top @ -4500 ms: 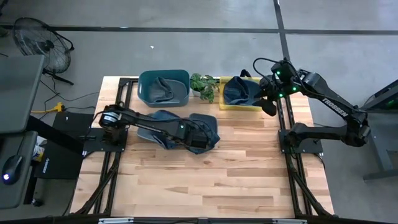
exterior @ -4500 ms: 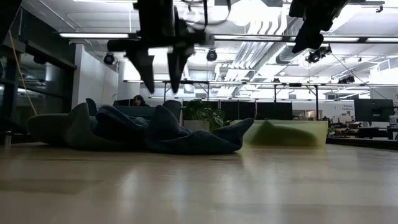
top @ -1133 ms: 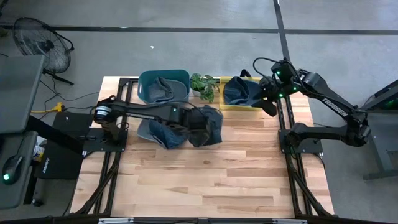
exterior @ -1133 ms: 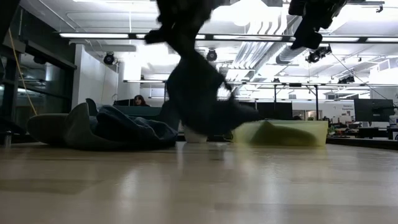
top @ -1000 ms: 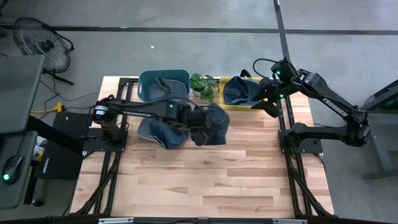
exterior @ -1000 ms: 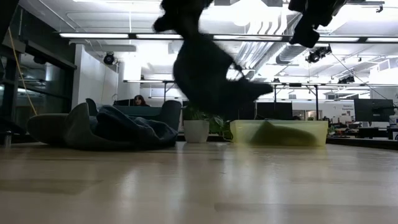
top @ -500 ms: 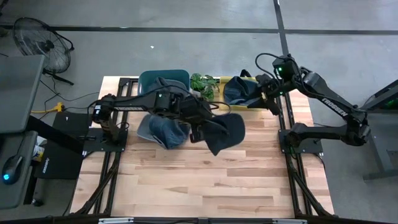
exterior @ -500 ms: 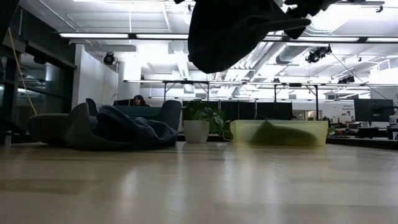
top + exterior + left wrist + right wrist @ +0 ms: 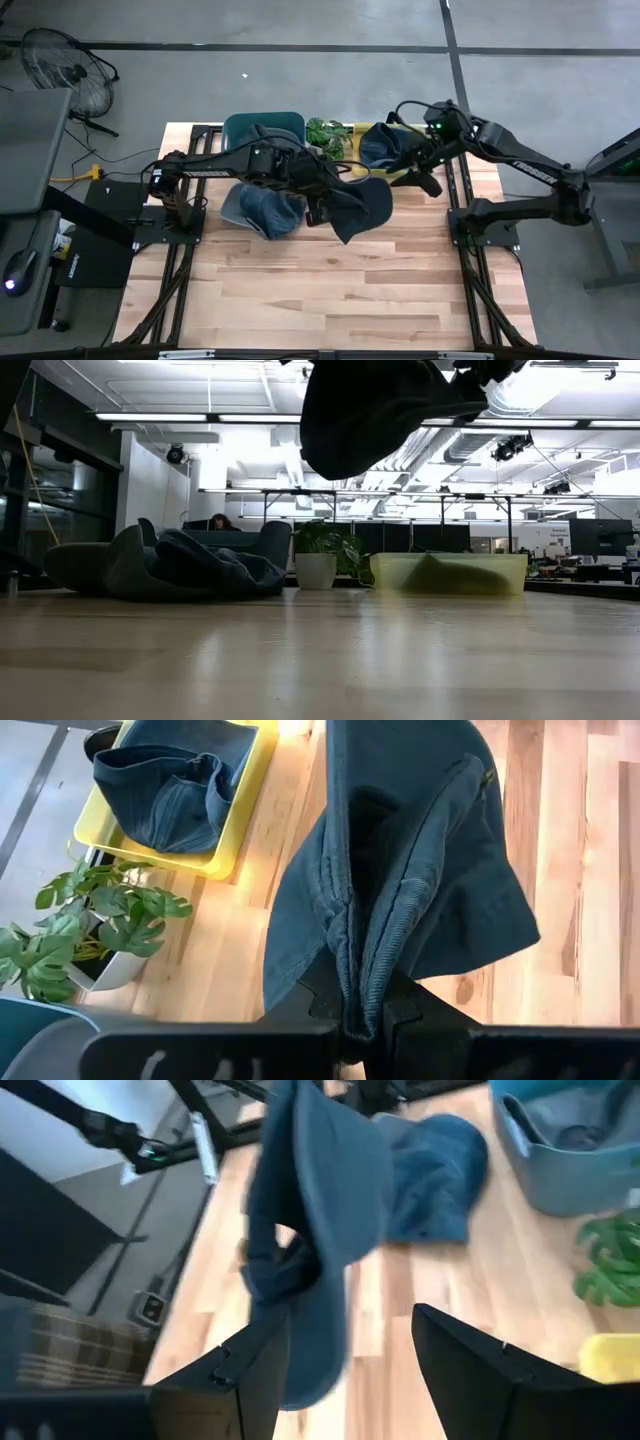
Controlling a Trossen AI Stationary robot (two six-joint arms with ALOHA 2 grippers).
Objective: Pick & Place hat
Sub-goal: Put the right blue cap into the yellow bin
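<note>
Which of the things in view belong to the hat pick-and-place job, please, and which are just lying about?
Job:
- lifted hat, hanging from the left claw
- right claw, open near it
- yellow tray holding another hat
- teal bin holding a hat
- hat pile on the table

Lying about:
- potted plant
- floor fan

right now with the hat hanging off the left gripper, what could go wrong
The left gripper pinches only a fold of the blue hat, which hangs high above the table; it might slip out and drop short of the yellow tray.

The right gripper, open, faces the dangling hat. A handover could make the two grippers collide.

The potted plant stands beside the tray, so a low swing might brush its leaves.
</note>
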